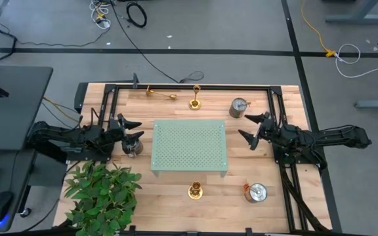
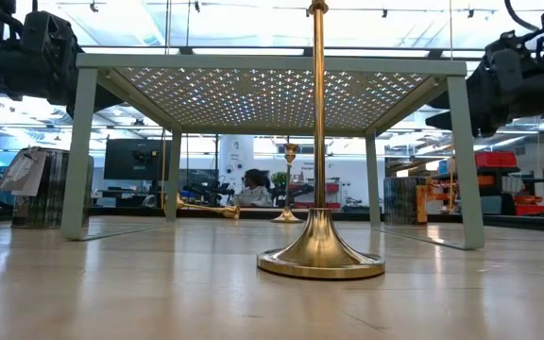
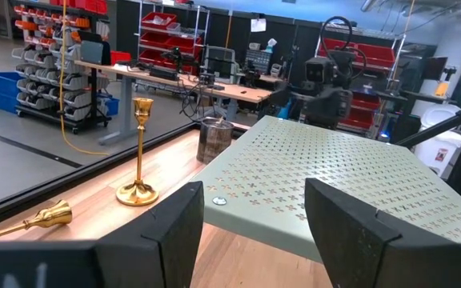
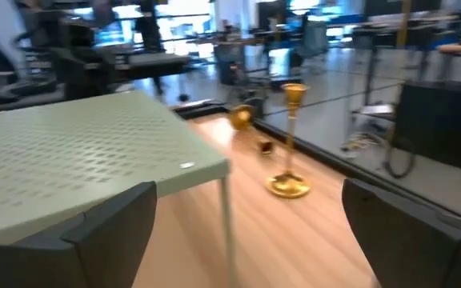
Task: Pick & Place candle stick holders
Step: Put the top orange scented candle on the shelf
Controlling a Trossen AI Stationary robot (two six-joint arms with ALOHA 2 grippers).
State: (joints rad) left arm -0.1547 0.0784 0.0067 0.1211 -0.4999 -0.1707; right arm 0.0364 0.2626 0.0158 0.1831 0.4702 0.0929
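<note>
Worktop: pale wooden worktop (image 1: 176, 187) of glued planks, smooth with a slight sheen, framed by black metal rails.
Stand: sage-green perforated metal stand (image 1: 189, 145) on four thin square legs, at the middle of the worktop; its flat top is punched all over with small holes.
Near-edge candlestick: shiny gold brass candlestick with a flared round base and long thin stem (image 1: 195, 191), upright just off the stand's near side, close to the worktop's near edge; in the low view its polished base (image 2: 320, 255) mirrors the wood.
Far-edge candlestick: second gold brass candlestick with a little cup top (image 1: 195, 99), upright near the far edge, apart from the stand (image 3: 138, 152).
Fallen candlestick: third gold brass candlestick (image 1: 159, 93), lying on its side along the far edge, toward the far left corner.
Cans: one dull grey metal can (image 1: 239, 107) by the far edge, another round metal can (image 1: 256, 192) toward the near right corner.
Plant: leafy green plant (image 1: 100, 193) at the near left corner.
Left hand: dark two-fingered left hand (image 1: 132, 129) at the stand's left side, fingers partly spread, nothing between them.
Right hand: dark right hand (image 1: 249, 127) at the stand's right side, fingers wide apart, empty.
</note>
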